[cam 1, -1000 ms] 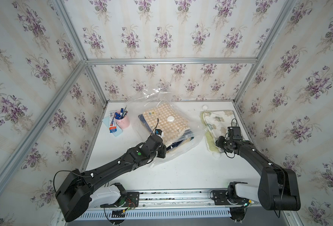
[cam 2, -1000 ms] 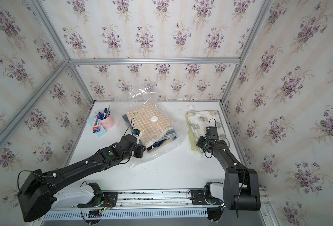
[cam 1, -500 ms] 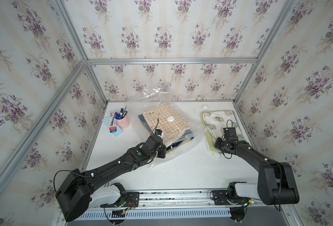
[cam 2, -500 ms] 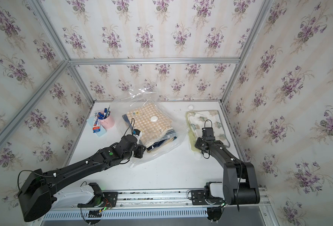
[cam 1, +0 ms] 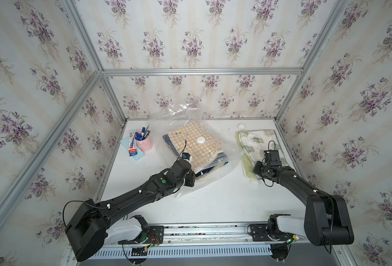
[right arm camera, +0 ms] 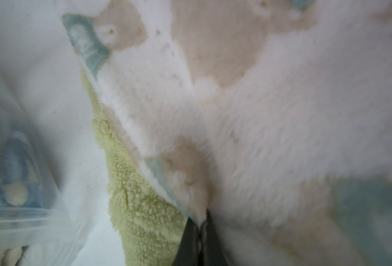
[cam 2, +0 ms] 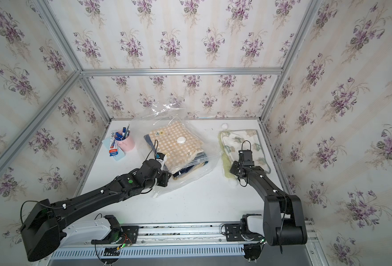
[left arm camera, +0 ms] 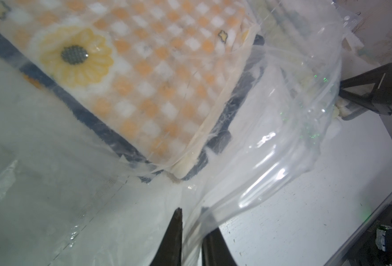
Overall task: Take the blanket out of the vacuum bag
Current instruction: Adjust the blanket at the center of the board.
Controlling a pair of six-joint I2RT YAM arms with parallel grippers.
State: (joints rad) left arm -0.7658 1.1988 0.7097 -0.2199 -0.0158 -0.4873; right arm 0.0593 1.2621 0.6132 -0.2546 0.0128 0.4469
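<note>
The clear vacuum bag (cam 1: 227,165) (cam 2: 205,164) lies mid-table with its white valve (cam 1: 200,139) facing up. Inside it are an orange-checked blanket (cam 1: 190,135) (left arm camera: 167,69) and a dark blue layer under it. My left gripper (cam 1: 191,178) (left arm camera: 191,211) is part open around the bag's near plastic edge, which runs between the fingers. A cream blanket with a green underside (cam 1: 257,142) (cam 2: 236,140) (right arm camera: 282,115) lies outside the bag at the right. My right gripper (cam 1: 257,170) (right arm camera: 199,218) is shut on that blanket's left edge.
A pink cup of pens (cam 1: 144,142) stands beside a blue leaflet (cam 1: 131,149) at the back left. Floral walls enclose the table on three sides. The arms' rail (cam 1: 201,230) runs along the front edge.
My right gripper has closed on the cream blanket's edge after shifting slightly along it. The left arm and the bag have stayed put.
</note>
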